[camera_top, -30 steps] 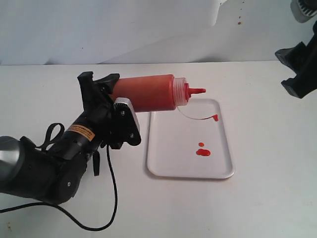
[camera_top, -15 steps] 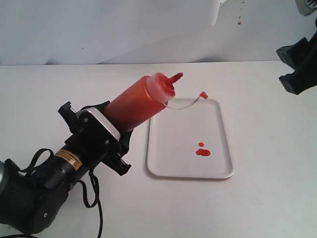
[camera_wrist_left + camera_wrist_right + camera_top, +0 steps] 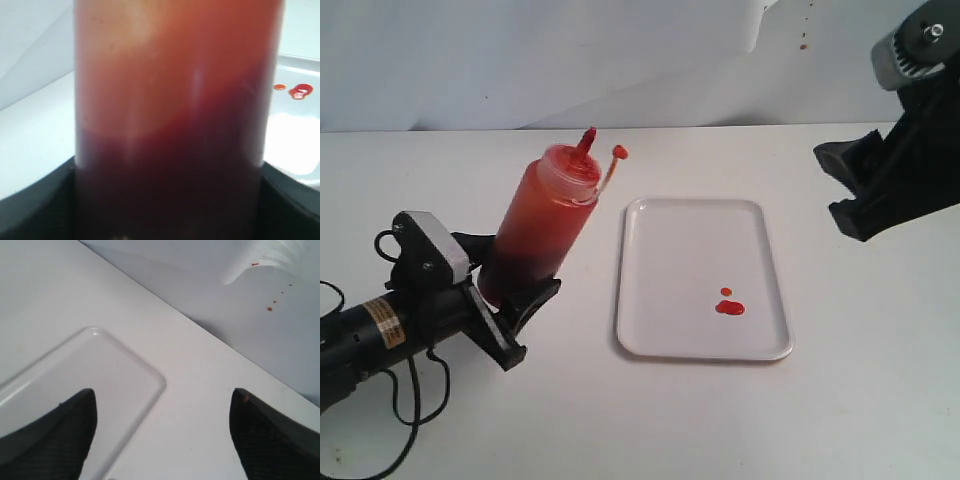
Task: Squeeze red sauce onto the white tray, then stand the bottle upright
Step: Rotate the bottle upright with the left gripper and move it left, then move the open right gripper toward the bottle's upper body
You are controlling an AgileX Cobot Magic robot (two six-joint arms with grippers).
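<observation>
A small orange-and-yellow sticker is showing on the black barrel of the left arm in the exterior view. Dark print is sitting on it, but it is coming through too small and blurred to make out a single letter or number. Both wrist views are giving no lettering that can be read either, so no word, brand or figure is legible at this moment.

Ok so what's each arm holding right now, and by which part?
The left gripper grips the bottle around its lower body, near the base. The right gripper holds nothing; its fingers are open.
</observation>
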